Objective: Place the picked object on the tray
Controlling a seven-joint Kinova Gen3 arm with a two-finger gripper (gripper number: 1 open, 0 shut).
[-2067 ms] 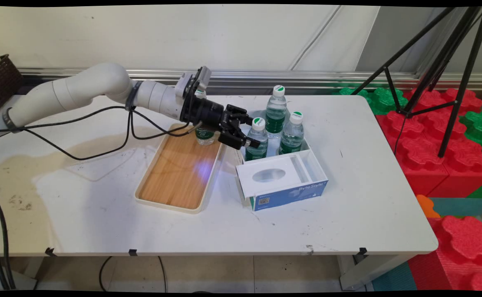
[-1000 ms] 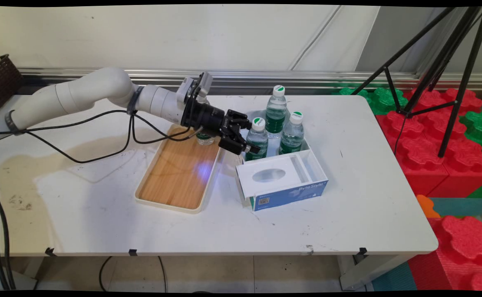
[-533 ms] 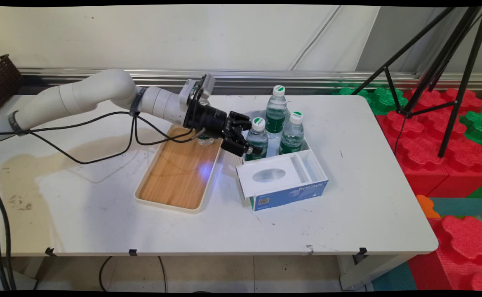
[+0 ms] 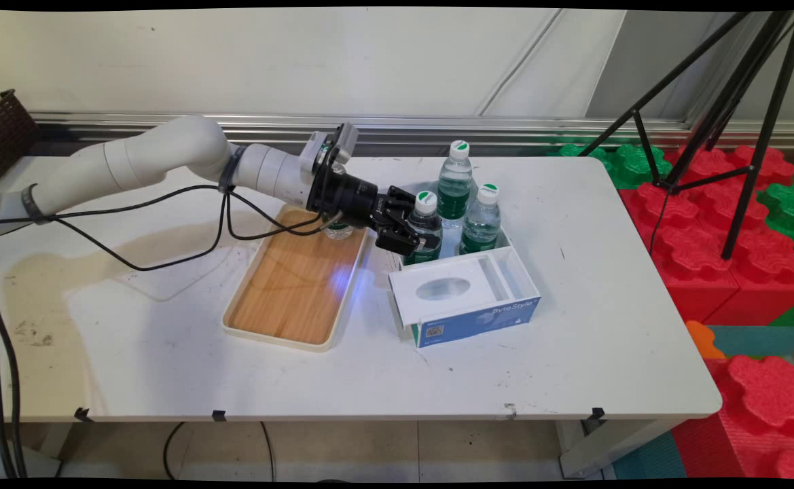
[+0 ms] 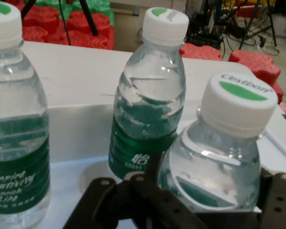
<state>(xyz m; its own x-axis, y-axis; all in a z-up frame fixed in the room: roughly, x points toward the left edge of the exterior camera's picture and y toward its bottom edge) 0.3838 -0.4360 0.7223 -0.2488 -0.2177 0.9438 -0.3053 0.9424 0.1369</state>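
Three bottles stand in the box [image 4: 505, 261]; I note my gripper [image 4: 416, 238] has advanced, fingers now closed around the bottle nearest the tray [image 4: 426, 227].

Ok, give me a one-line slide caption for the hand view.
Black two-finger gripper around the nearest clear green-labelled water bottle, two more white-capped bottles standing behind it.

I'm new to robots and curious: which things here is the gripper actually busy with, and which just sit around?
Busy with: gripper, front-left bottle, blue-and-white box it stands in.
Sitting around: two other bottles in the box, wooden tray, bottle on the tray, tripod, foam blocks.
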